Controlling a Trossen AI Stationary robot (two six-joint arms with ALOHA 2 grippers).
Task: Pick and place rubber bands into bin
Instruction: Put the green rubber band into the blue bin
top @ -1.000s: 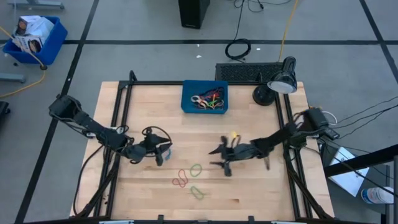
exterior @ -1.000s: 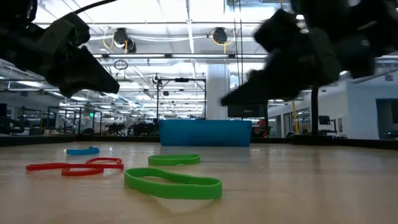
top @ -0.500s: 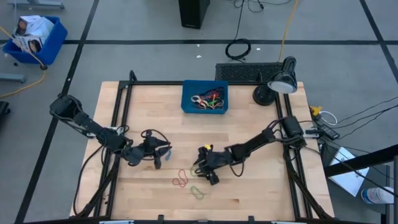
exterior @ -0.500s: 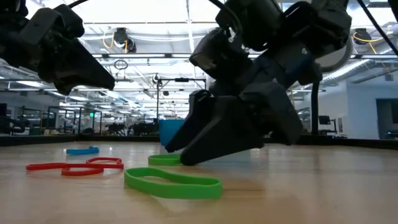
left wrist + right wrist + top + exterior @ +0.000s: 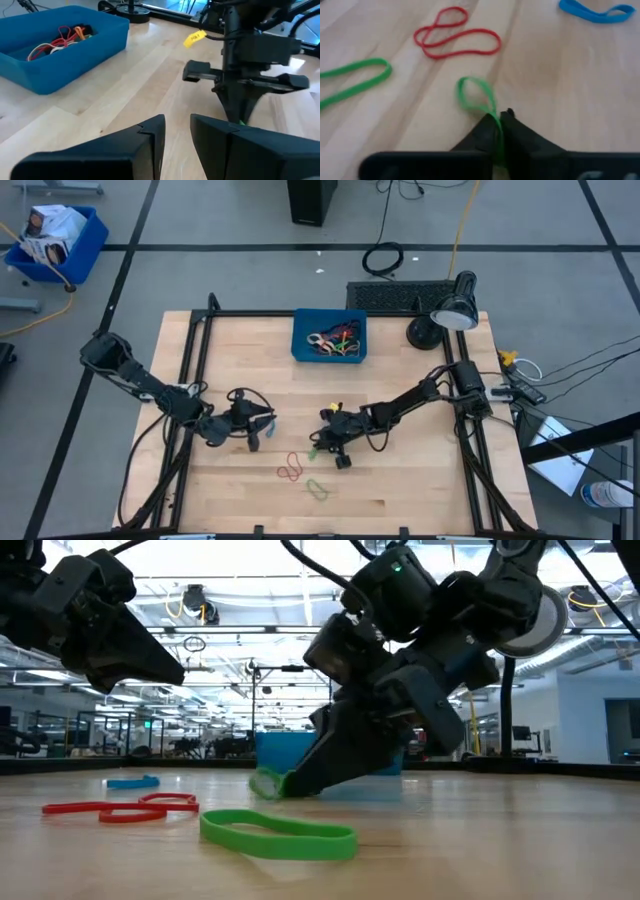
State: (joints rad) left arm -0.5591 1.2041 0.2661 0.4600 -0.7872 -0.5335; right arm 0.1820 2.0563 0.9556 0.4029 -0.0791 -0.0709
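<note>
The green rubber band (image 5: 479, 100) hangs pinched in the right gripper (image 5: 322, 446), just above the worktop (image 5: 420, 480). The bin (image 5: 329, 336) lies straight beyond it, well apart. The left gripper (image 5: 262, 425), fingers slightly spread and empty, waits farther from the bin.

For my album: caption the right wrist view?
Right gripper shut on a thin green rubber band, a red rubber band beyond.

Bare wood between right gripper (image 5: 318, 448) and bin (image 5: 329, 356); left gripper (image 5: 262, 423) well aside.
</note>
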